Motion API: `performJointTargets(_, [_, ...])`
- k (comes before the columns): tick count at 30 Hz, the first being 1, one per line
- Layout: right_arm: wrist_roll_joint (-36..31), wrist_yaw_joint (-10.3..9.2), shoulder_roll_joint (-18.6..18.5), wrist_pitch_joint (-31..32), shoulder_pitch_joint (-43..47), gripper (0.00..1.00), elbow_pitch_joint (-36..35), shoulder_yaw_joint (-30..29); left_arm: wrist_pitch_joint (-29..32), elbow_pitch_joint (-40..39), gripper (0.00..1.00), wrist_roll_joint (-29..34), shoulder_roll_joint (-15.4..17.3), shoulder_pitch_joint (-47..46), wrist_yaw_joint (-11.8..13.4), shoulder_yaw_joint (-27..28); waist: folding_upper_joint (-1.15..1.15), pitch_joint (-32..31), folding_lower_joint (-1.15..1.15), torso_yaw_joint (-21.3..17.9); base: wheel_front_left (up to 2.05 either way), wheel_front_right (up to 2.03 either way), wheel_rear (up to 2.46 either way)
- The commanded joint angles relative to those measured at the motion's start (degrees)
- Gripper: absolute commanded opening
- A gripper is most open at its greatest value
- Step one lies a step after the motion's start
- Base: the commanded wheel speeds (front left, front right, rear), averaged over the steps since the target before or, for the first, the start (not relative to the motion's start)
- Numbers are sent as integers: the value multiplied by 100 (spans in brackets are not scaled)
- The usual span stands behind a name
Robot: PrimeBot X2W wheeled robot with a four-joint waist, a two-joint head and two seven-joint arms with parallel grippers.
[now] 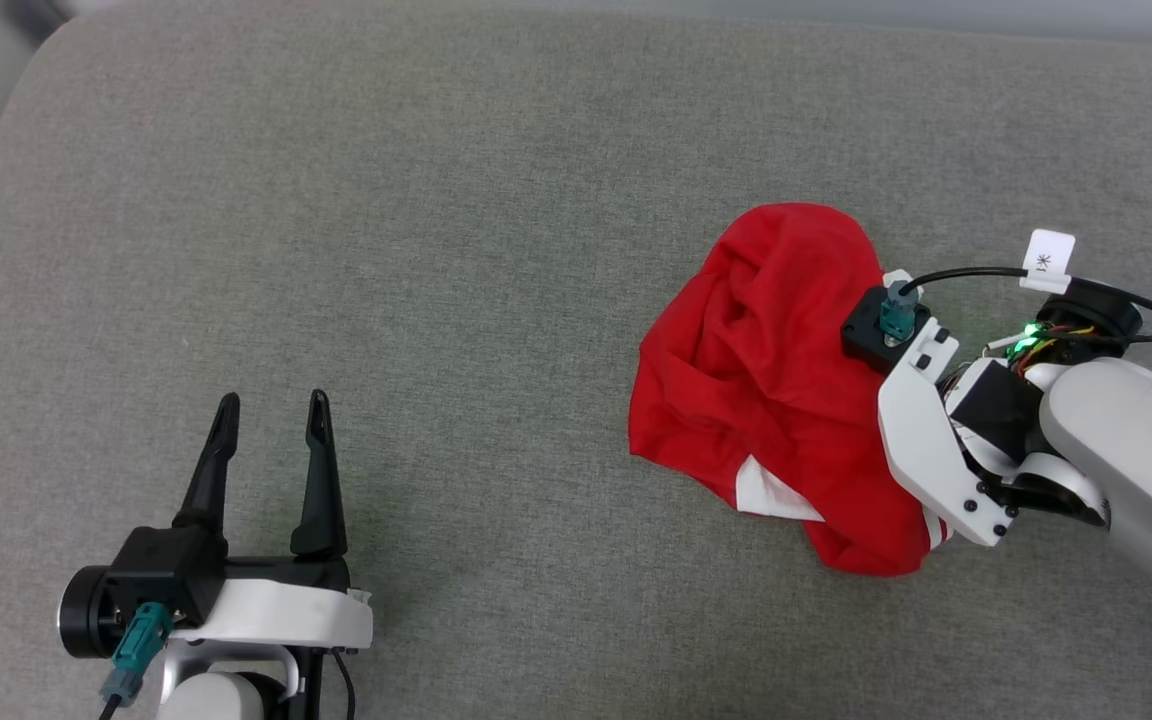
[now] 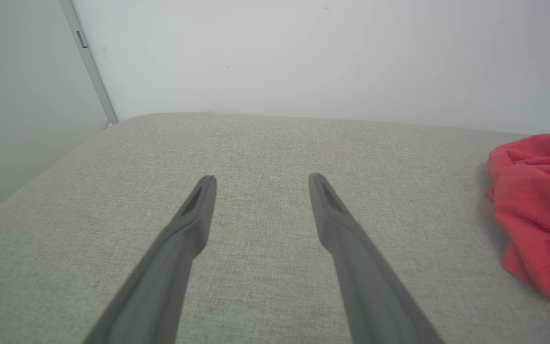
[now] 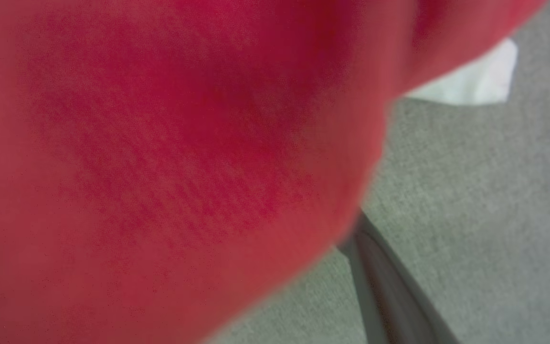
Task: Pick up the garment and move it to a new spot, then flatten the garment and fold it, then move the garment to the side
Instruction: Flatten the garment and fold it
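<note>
The garment (image 1: 766, 360) lies crumpled in a red heap on the right part of a grey fabric surface, with a white sleeve piece (image 1: 771, 495) poking out at its near edge. My right gripper (image 1: 874, 345) points down into the heap's right side, its fingertips hidden by the wrist. In the right wrist view, red cloth (image 3: 160, 143) is pressed close against the camera, and one dark finger (image 3: 385, 286) stands wide to the side over the grey surface. My left gripper (image 1: 273, 400) rests open and empty at the lower left, far from the garment (image 2: 537, 210).
The grey upholstered surface (image 1: 436, 200) has a rounded corner at the far left (image 1: 46, 50). A pale wall (image 2: 303, 57) rises behind its far edge. A black cable (image 1: 966, 272) with a white tag loops off my right wrist.
</note>
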Motion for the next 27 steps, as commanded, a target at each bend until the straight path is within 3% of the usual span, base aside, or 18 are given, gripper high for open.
performJointTargets(1, [56,-4,135,-69,278,100,177,267,-15,-22,100,-17,-8,-84,30,-6,0,43,0,23,0,0,0])
performJointTargets(2, [60,-4,188,-161,269,28,185,313,-15,-15,100,-21,-6,-69,39,19,0,31,0,-3,0,0,0])
performJointTargets(3, [66,-4,219,-262,226,0,169,334,-15,-1,100,-24,-7,-60,49,25,0,15,0,-36,0,0,0])
performJointTargets(7, [-21,-5,60,-909,-121,0,72,246,-15,76,100,-4,-4,1,39,13,0,-191,0,-177,0,0,0])
performJointTargets(11, [135,-5,-308,-1748,-162,0,-59,-284,-15,123,100,2,-5,109,74,-15,0,-479,0,-316,0,0,0])
performJointTargets(15, [345,-4,-845,-2291,424,0,-118,-994,-15,128,100,21,-5,281,104,-25,0,-730,0,-463,0,0,0])
performJointTargets(20, [503,-4,-1362,-2489,1548,0,79,-1841,-15,100,100,19,-6,425,133,-15,0,-838,0,-611,0,0,0])
performJointTargets(24, [503,-4,-1334,-2557,2515,0,500,-2310,-15,106,100,33,-5,440,103,-21,0,-822,0,-670,0,0,0])
performJointTargets(27, [528,-4,-1090,-2479,3098,0,728,-2500,-15,128,100,45,-6,396,76,-37,0,-813,0,-686,0,0,0])
